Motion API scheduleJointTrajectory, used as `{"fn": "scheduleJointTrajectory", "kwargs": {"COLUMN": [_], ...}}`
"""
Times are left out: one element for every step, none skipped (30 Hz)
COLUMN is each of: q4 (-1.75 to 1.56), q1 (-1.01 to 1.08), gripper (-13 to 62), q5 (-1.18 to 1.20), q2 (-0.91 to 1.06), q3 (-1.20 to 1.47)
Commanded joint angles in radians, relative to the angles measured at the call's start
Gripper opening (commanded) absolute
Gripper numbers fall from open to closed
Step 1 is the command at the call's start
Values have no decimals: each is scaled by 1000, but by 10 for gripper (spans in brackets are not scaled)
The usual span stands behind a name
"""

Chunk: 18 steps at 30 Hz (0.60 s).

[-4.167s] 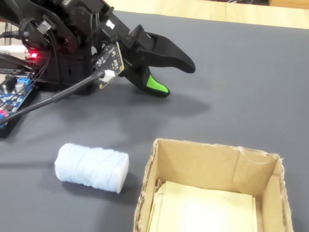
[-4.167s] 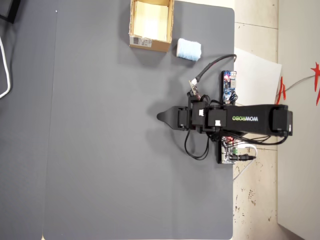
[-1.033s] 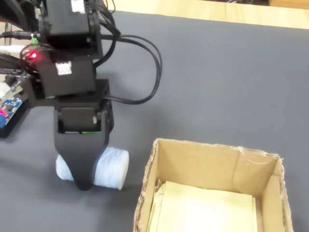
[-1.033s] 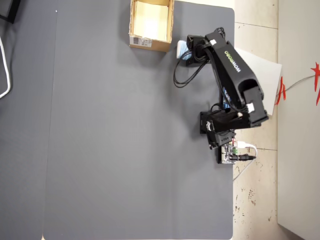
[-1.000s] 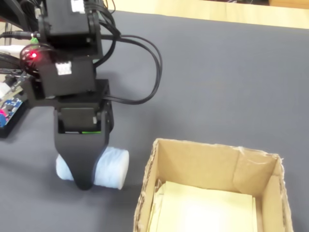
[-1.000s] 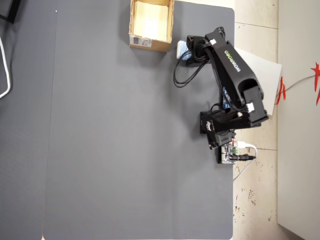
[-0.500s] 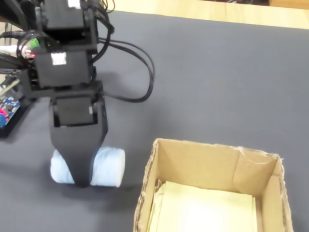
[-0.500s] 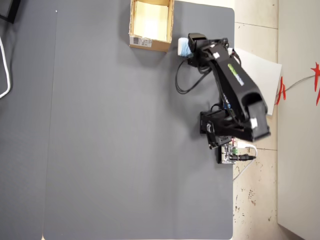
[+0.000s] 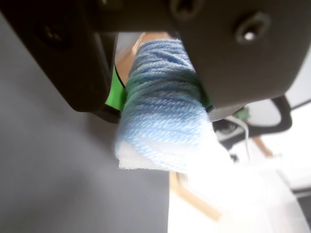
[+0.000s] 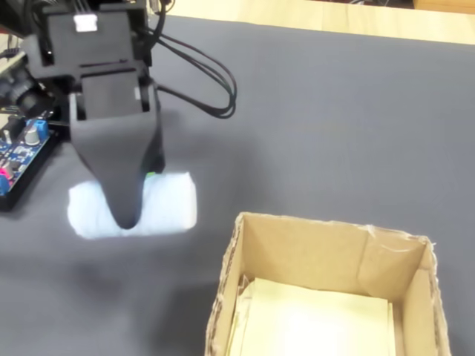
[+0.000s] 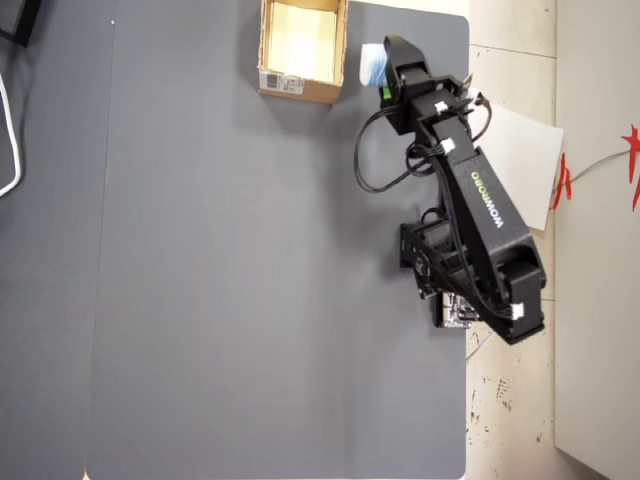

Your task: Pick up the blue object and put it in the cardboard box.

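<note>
The blue object (image 10: 172, 202) is a pale blue roll wound with yarn. It hangs crosswise in my gripper (image 10: 126, 213), just above the grey mat, left of the cardboard box (image 10: 312, 252) in the fixed view. The front jaw hides the roll's middle. In the wrist view the blue object (image 9: 163, 121) fills the space between the two black jaws of the gripper (image 9: 163, 104), pressed against the green pad. Seen from overhead, the blue object (image 11: 371, 64) and gripper (image 11: 384, 68) sit just right of the cardboard box (image 11: 300, 88), whose inside is open and pale yellow.
A blue circuit board (image 10: 18, 152) lies at the left edge in the fixed view, with black cables (image 10: 211, 85) looping off the arm. Overhead, the arm's base (image 11: 435, 262) stands at the mat's right edge beside a white sheet (image 11: 520, 160). Grey mat stretches left of the box.
The gripper has risen with the blue object, which has left the mat. In the overhead view both moved toward the top edge, alongside the box.
</note>
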Motion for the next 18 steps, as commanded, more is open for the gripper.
{"fn": "scheduleJointTrajectory", "kwargs": {"q4": [-164, -175, -186, -195, -196, -201, -207, -215, -215, -215, -215, -215, -215, -215, -215, -212, -204, -202], "q1": [-54, -66, -80, -103, -120, -147, -164, -196, -212, -225, -241, -264, -270, -276, -284, -301, -310, -319], "gripper": [215, 215, 215, 215, 215, 215, 215, 215, 215, 215, 216, 217, 217, 221, 221, 256, 276, 284], "q5": [37, 37, 37, 37, 35, 32, 32, 29, 28, 29, 29, 31, 32, 32, 32, 35, 37, 37], "q2": [26, 25, 21, 17, 6, -5, -14, -35, -54, -67, -86, -115, -126, -133, -140, -149, -155, -158], "q3": [-83, -97, -110, -130, -146, -169, -184, -224, -247, -268, -284, -304, -308, -313, -314, -313, -311, -310]}}
